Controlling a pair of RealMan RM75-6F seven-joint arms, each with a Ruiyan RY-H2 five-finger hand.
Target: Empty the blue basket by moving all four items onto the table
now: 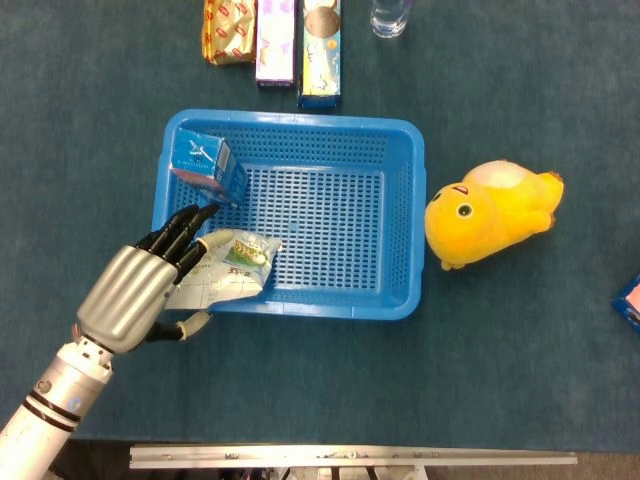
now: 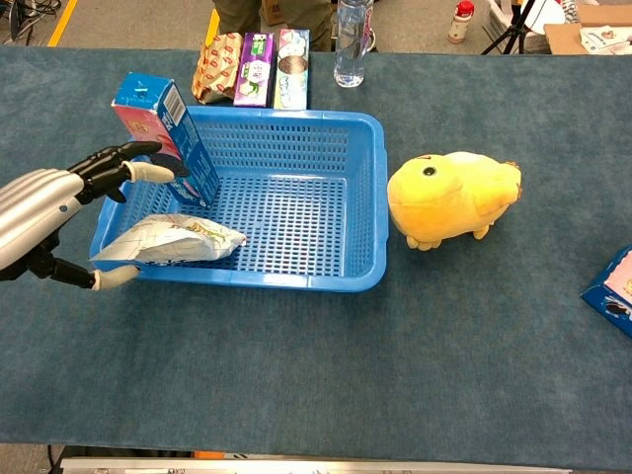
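Observation:
The blue basket (image 1: 340, 300) (image 2: 360, 197) sits mid-table. Inside it, a blue carton (image 1: 210, 168) (image 2: 168, 133) stands upright in the far left corner. A silvery snack bag (image 1: 232, 265) (image 2: 170, 239) lies along the near left wall. My left hand (image 1: 140, 285) (image 2: 44, 212) hovers open over the basket's left rim, its fingers spread above the bag, its fingertips (image 1: 200, 213) close to the carton. It holds nothing. A yellow plush chick (image 1: 492, 212) (image 2: 451, 197) lies on the table right of the basket. My right hand is out of both views.
Several snack packs (image 1: 275, 35) (image 2: 255, 67) and a clear bottle (image 1: 390, 15) (image 2: 351, 41) line the far edge. A blue box (image 1: 630, 300) (image 2: 612, 286) pokes in at the right edge. The table's metal front edge (image 1: 350, 458) runs below.

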